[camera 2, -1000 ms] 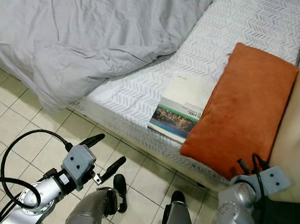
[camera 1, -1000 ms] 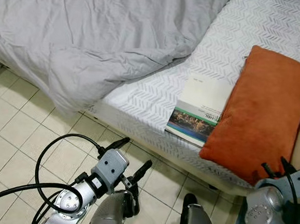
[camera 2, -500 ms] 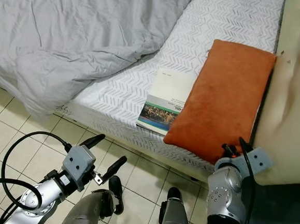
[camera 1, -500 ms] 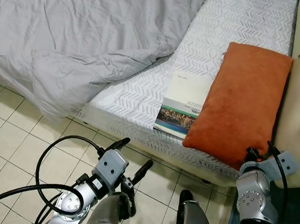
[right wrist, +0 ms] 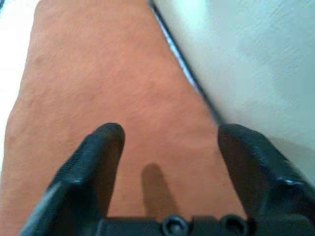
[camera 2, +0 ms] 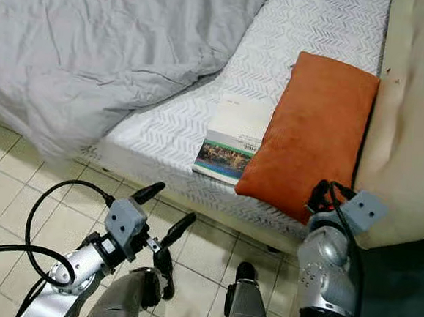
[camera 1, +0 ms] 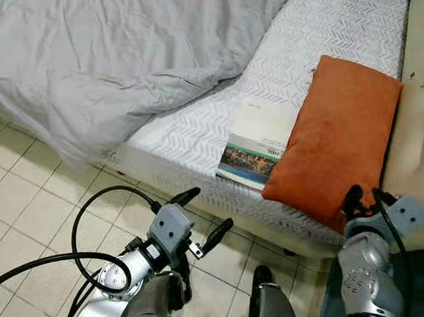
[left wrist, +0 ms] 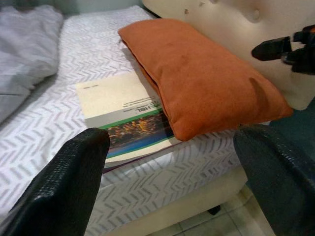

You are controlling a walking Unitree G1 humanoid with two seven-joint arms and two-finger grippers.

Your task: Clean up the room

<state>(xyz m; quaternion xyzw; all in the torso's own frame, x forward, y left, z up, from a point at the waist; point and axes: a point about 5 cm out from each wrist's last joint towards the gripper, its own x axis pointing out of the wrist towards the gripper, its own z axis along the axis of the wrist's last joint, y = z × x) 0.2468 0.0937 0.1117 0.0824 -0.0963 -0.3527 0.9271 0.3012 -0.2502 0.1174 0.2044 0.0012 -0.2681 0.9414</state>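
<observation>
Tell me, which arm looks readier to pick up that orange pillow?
Probably the right. Its open right gripper hangs just over the orange pillow, while the open left gripper is higher, over the floor tiles short of the bed.

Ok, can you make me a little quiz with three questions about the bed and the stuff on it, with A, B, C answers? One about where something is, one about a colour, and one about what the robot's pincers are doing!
1. Where is the book?
A. On the tiled floor
B. On the mattress, tucked partly under the cushion
C. On top of the grey duvet

2. What colour is the cushion?
A. Orange
B. Blue
C. Green

3. How is the right pincer?
A. Shut on the book
B. Shut on the duvet
C. Open, at the near end of the cushion

Answers:
1. B, because the book lies on the patterned sheet with one edge hidden beneath the cushion.
2. A, because the cushion is plainly orange against the pale headboard.
3. C, because the right wrist view shows the two fingers spread apart with orange fabric between them.
</observation>
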